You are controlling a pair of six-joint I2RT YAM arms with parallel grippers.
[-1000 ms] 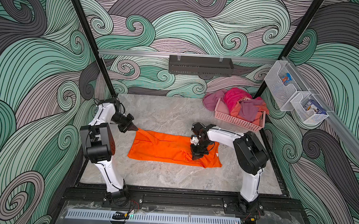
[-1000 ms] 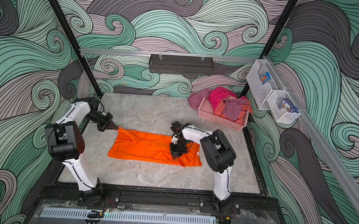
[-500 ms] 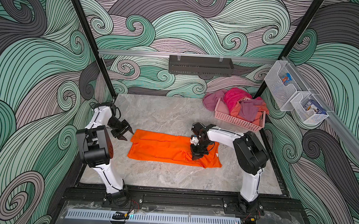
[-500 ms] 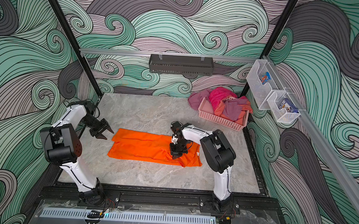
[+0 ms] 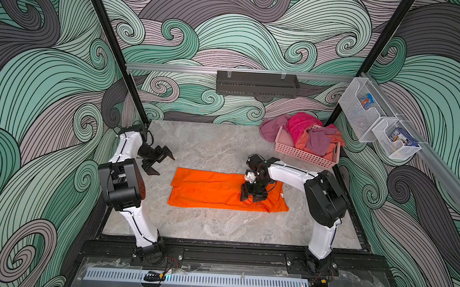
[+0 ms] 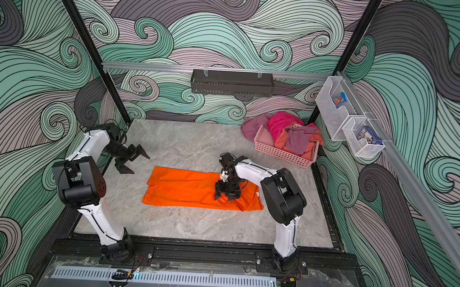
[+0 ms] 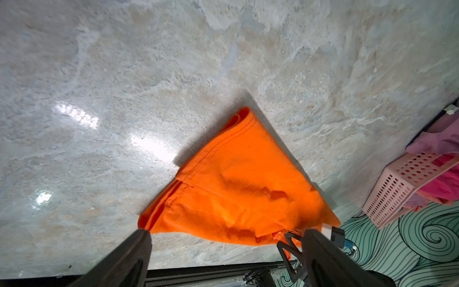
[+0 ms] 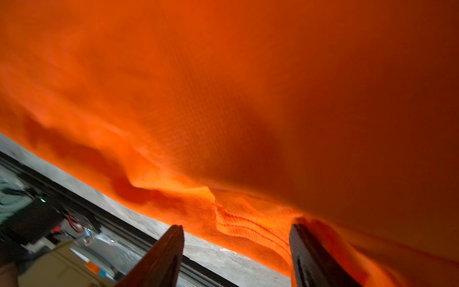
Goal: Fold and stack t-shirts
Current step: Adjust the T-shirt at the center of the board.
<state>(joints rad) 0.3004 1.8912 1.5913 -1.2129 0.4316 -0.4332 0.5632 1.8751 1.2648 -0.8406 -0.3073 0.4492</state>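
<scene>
The left gripper [image 5: 165,166] is seen with its jaws spread wide and nothing between them; it is positioned just beside the left end of the cloth and is not touching it. A second earlier this gripper was closed on the far left corner of the plain bright orange short-sleeved cloth t-shirt [image 5: 210,191]. That corner has since been let go, and the arm has been drawn back toward its own side. In the left wrist view the released end of the t-shirt [image 7: 248,186] is shown lying flat on the grey marbled tabletop [image 7: 124,74], with its stitched hem doubled over. The right gripper [image 5: 253,198], which was shut a second ago, is now found with its jaws parted over the right part of the garment. In the right wrist view a raised ridge of hem is straddled by the right gripper [image 8: 236,227] but is not pinched, although one finger is brushed by the cloth. The t-shirt is laid on the tabletop between the two arms as a long narrow band of several layers, running from arm to arm. From this it is judged that the lengthwise fold has been completed and released. Crosswise folds remain to be made, and no stack has yet been started. The pink plastic lattice basket [image 5: 305,156], heaped with further pink and mauve garments, is set at the far right corner, well apart from the work.
</scene>
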